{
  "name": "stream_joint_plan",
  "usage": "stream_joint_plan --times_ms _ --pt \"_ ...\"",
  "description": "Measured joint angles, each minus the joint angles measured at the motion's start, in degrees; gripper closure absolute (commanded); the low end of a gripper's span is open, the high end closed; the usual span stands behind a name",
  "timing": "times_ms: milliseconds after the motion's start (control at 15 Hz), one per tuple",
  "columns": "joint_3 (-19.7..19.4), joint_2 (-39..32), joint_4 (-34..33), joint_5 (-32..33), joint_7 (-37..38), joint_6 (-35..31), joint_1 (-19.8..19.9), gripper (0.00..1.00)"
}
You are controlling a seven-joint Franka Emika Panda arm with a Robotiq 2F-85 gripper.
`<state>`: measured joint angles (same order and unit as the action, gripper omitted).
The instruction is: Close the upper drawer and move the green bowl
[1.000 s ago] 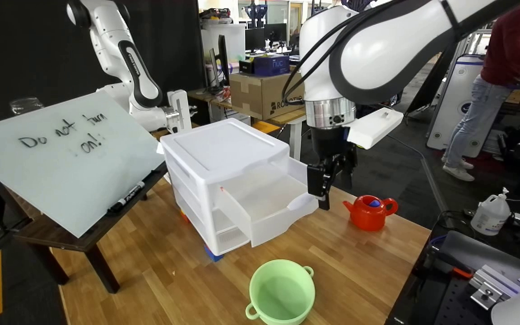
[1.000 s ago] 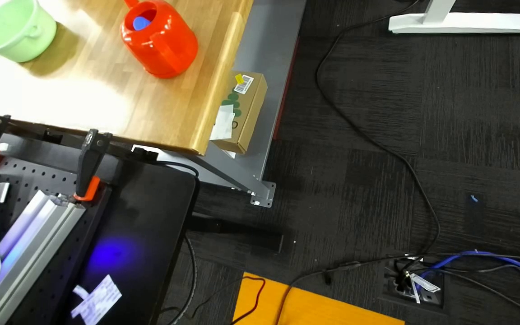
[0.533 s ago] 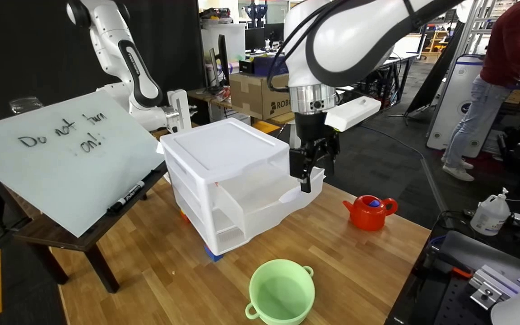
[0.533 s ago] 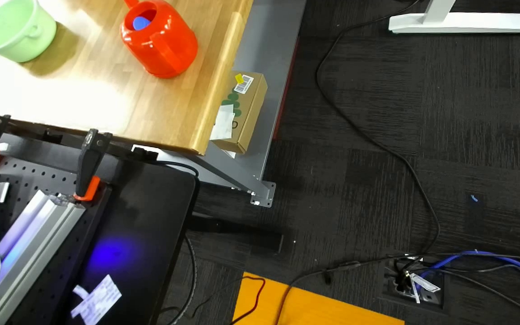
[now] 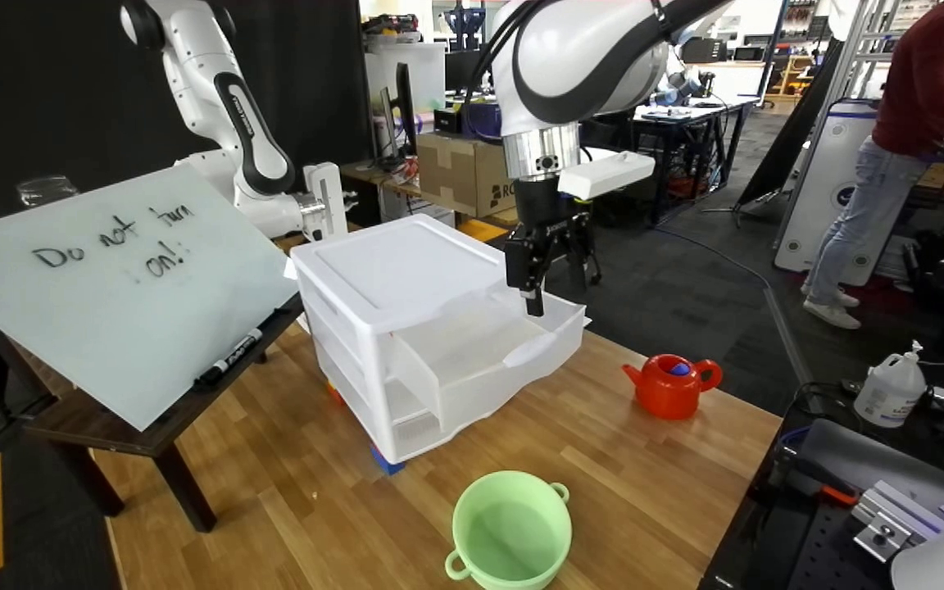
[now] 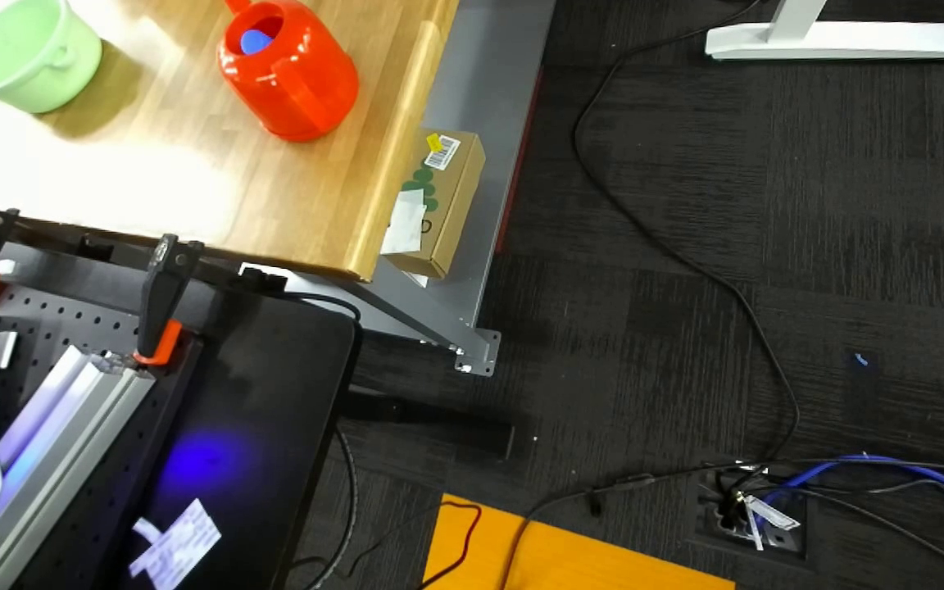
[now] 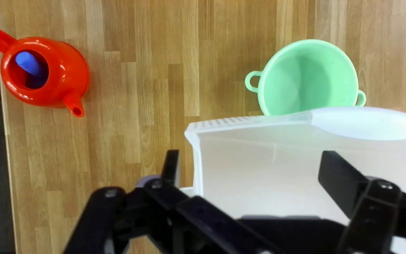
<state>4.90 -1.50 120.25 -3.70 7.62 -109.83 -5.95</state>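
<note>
Upper drawer [image 5: 505, 385]: probably light, thin-walled plastic, springy rather than brittle; pushed off-centre, it could have skewed and jammed in its chest [image 5: 415, 270].
Drawer pull [image 5: 528, 352]: the likely best spot to press, just below the jaws in an exterior view; closing seemed to need no grip.
Green bowl [image 7: 305, 77]: likely light, fairly stiff, smooth enough to slip; a pinch across the rim [image 7: 310, 41] promised a surer hold than the small loop handle [image 7: 247, 82] at nine o'clock in the wrist view.
Jaws: spread wide, holding nothing; in the wrist view one jaw showed beyond the drawer's side wall [image 7: 197, 158] and the other above its inside. Whether either touched it, I could not tell.
Drawer plastic: frosted, milky white; it stood well out of the chest, between four and five o'clock.
Bowl colour: pale mint, round, two-handled.
Bowl spot: upright on the wooden surface [image 5: 644, 492] in an exterior view, at six o'clock from the drawer; in the wrist view, one o'clock from the jaws, well apart from the red teapot [image 7: 63, 76].
</note>
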Motion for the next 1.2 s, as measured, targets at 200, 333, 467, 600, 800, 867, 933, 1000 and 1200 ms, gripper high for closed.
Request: stream_joint_plan --times_ms 200,333,467,600,800,867,933,1000,1200 --pt "0.02 -0.27 -0.67 0.00 0.03 0.57 -0.06 0.00" --pt "0.02 -0.29 -0.63 0.00 0.03 0.57 -0.06 0.00" --pt "0.02 -0.29 -0.63 0.00 0.04 0.57 -0.07 0.00" --pt "0.19 -0.25 -0.44 0.00 0.08 0.53 -0.18 0.00" --pt "1.16 0.59 1.21 0.00 0.43 -0.04 -0.98 0.00" --pt "1.63 1.29 2.16 0.01 0.67 -0.26 -1.43 0.00" --pt "2.14 2.03 3.12 0.03 1.01 -0.51 -1.88 0.00" --pt "2.63 2.87 4.11 0.05 1.37 -0.68 -2.30 0.00" --pt "3.83 4.95 6.64 0.26 2.35 -1.37 -3.10 0.00"
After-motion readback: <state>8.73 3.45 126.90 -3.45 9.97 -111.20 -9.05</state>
